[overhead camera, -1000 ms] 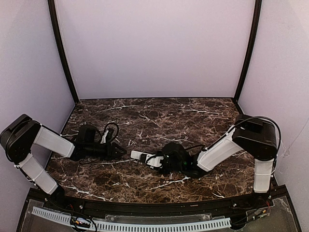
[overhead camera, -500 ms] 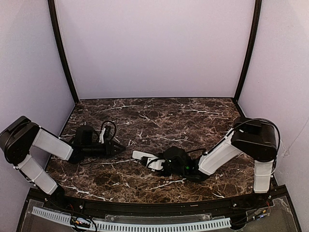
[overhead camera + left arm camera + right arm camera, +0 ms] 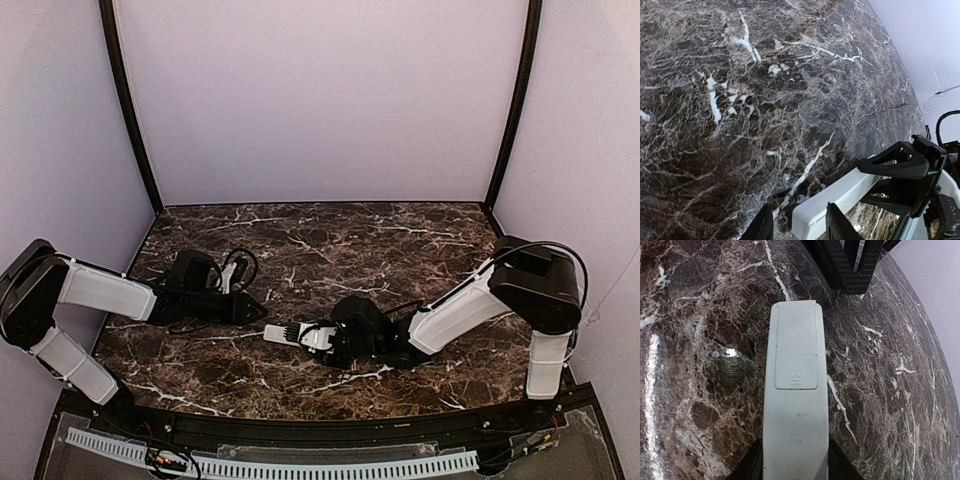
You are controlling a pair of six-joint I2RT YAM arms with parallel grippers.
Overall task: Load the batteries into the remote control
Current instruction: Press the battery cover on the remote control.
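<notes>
I'm looking across the dark veined marble tabletop (image 3: 300, 240). The right gripper (image 3: 792, 466) is clamping the slim white plastic remote control (image 3: 795, 390) by its near end. Its long axis is pointing toward the left gripper (image 3: 800, 226) (fingers part-open, gripping nothing), which is hovering just beyond the far tip. No batteries are showing.

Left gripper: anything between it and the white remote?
Nothing visible does. The left gripper has its fingers open just beyond the free end of the slim white plastic remote control, which the right gripper clamps at its other end. Only bare dark marble table shows around them.
</notes>
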